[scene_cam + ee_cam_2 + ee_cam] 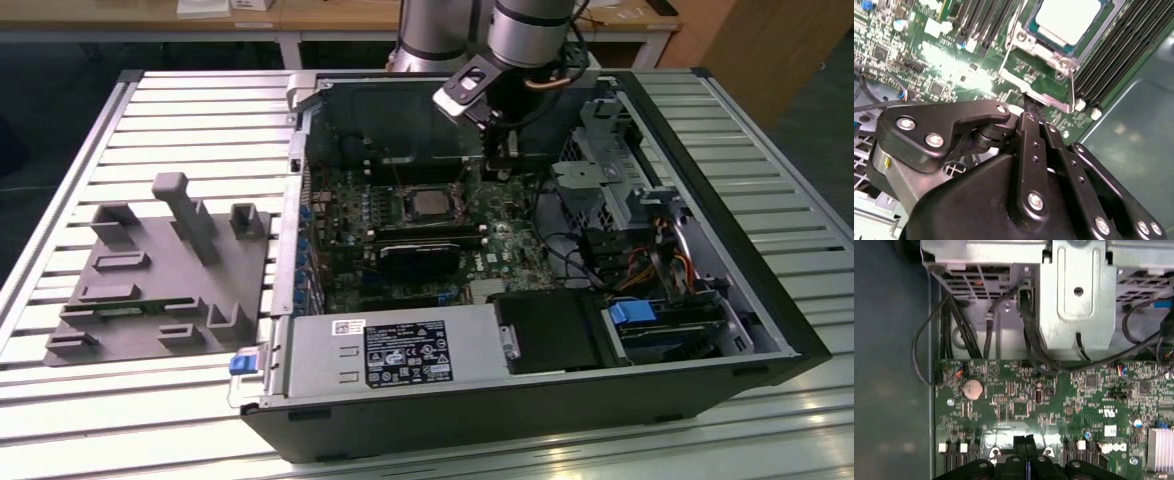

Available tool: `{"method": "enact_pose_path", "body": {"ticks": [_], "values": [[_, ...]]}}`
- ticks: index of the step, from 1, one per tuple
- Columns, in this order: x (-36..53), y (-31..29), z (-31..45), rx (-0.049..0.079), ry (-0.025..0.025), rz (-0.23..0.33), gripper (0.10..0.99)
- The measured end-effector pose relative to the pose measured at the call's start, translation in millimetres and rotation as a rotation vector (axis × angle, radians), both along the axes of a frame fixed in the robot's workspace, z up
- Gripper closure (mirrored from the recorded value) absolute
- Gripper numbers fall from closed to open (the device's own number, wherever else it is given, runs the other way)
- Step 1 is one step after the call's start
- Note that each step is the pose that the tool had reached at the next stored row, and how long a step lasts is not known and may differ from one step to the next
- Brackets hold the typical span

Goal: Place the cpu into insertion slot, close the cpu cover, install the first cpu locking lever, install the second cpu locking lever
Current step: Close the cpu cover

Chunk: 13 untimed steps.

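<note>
Cpu (1069,17) sits in the insertion slot (400,206) mid-board, with the cpu cover (1054,57) seemingly down. Gripper (1030,102), fingers pressed together, hovers at the cover's edge. Lever latching looks current and calls for a precise downward push.

We see the exterior view from high up and well back, looking down at a slant over the whole open computer case (561,400), the slatted bench (200,110) and the arm (534,30) at the upper middle of the frame. Both wrist views ride close above the green motherboard (1054,390). In the second wrist view we look along the gripper (1030,102) toward the cpu (1066,17). In the first wrist view we look past the gripper toward the metal drive cage (1079,305). All three views share the board around the gripper.
</note>
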State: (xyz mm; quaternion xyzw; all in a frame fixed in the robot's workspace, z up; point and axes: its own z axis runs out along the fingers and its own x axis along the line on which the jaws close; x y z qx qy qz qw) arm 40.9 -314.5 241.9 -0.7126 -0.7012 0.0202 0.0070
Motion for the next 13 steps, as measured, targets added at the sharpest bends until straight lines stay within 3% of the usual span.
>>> {"method": "enact_pose_path", "body": {"ticks": [5,6,13], "values": [[-13.3,0.0,0.0,0.000,-0.0079,0.000,0.984],[-23.5,0.0,0.0,0.000,-0.0154,0.000,0.984],[-34.8,0.0,0.0,0.000,-0.0236,0.000,0.984]]}}
